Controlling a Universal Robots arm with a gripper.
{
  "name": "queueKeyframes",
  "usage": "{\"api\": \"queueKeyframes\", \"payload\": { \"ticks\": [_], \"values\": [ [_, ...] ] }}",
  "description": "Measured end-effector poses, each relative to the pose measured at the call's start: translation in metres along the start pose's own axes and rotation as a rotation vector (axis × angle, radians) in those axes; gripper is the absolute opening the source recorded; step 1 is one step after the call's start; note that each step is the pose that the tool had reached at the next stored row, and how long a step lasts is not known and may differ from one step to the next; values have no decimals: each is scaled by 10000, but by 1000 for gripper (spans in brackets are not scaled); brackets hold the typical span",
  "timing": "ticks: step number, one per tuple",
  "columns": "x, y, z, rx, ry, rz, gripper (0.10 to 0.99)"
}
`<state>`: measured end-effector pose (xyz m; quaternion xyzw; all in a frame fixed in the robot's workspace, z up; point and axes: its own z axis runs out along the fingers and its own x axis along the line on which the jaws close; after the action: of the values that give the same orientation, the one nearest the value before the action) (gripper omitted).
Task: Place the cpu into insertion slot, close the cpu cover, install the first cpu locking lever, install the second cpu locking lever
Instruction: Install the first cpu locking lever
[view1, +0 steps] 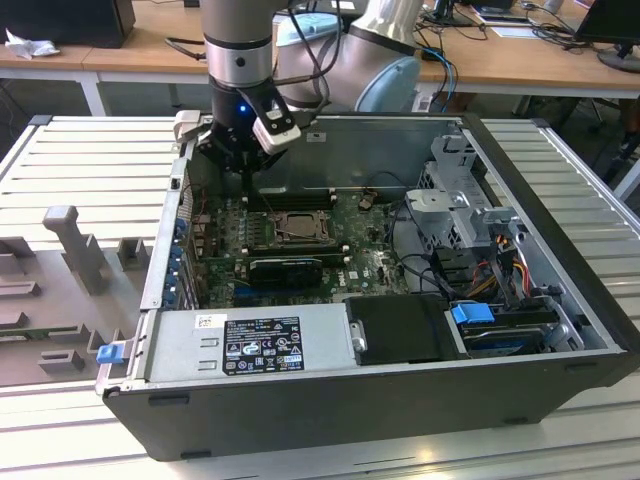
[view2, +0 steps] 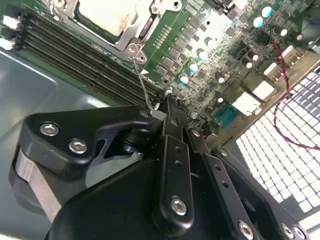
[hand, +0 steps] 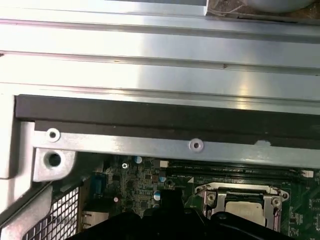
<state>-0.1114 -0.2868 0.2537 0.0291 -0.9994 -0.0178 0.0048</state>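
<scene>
While black gripper (view2: 159, 107) pinches thin wire lever (view2: 141, 82), pale cpu (hand: 243, 206) seated, silvery cover (hand: 239, 192)

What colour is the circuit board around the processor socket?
Green, clearest in the second wrist view: the circuit board.

Matt black claw (view2: 159, 107) — shiny metal cpu cover (hand: 239, 200)

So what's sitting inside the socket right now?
The pale chip sits in the socket, with the metal frame around it. The contacts beneath are covered.
</scene>
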Motion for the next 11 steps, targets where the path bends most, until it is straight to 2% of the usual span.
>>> {"api": "queueKeyframes", "payload": {
  "ticks": [4,7,11],
  "values": [
    [-103,-3,-1,0,1,1,106],
    [-257,-12,-2,0,9,1,106],
    [-402,-21,-3,1,14,0,106]
  ]
}}
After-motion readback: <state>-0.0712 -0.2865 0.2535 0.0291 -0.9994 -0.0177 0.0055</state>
